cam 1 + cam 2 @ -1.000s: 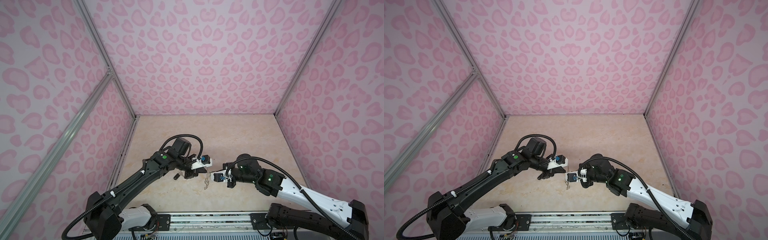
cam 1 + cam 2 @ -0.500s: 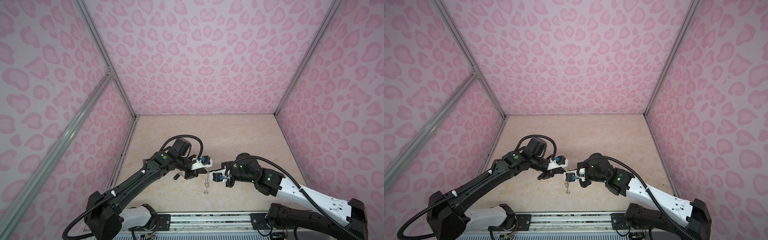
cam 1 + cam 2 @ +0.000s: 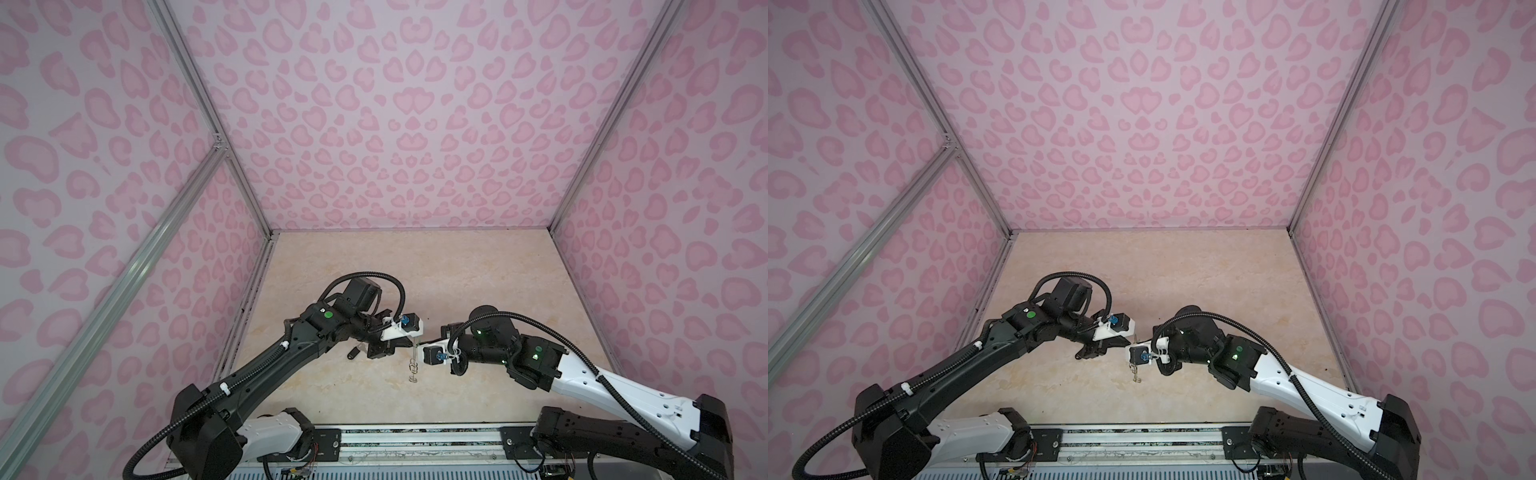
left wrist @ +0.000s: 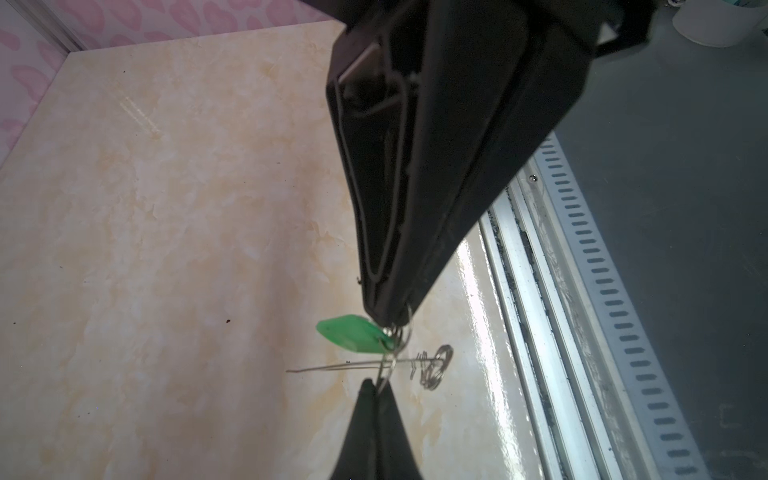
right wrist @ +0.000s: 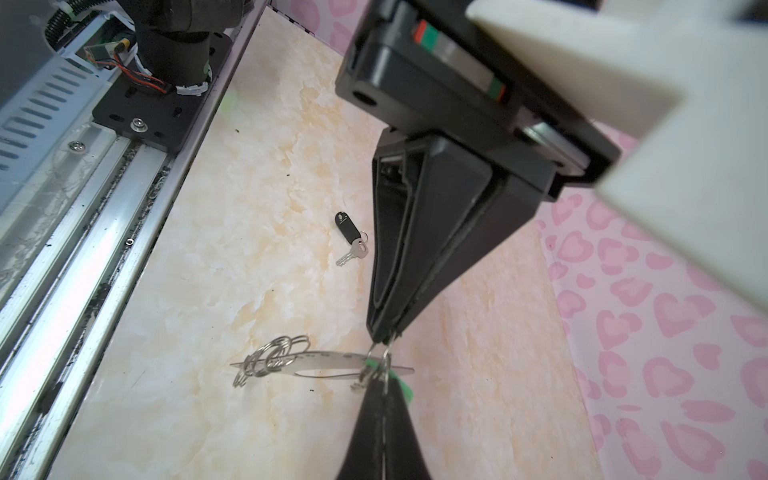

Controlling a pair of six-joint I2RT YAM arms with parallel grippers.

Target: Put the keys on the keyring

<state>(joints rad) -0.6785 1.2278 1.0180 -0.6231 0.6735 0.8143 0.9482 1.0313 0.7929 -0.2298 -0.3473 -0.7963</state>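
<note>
Pinching tight, the left gripper (image 4: 376,385) is shut on the keyring (image 5: 324,360) near one end. The right gripper (image 4: 392,322) is shut too, on the little wire loop of the green-tag key (image 4: 353,334). The two tips almost touch, up in the air over the table (image 5: 249,187), and it is hard to see just which wire each one has. The keyring looks light, thin and stiff, so it will likely swing and turn if an arm moves fast. Its metal is smooth and may slip, so a firm hold on the flat plate, away from the loose wire rings (image 5: 274,353), seems best. The key is small and hard, and its loop is the good place to grab. The keyring is a flat grey plate with a long hole, seen almost edge-on, with a bunch of shiny rings at its other end. The green tag is a bright oval. The black-tag key (image 5: 349,232) lies on the table, well apart, its silver key beside its dark tag.
</note>
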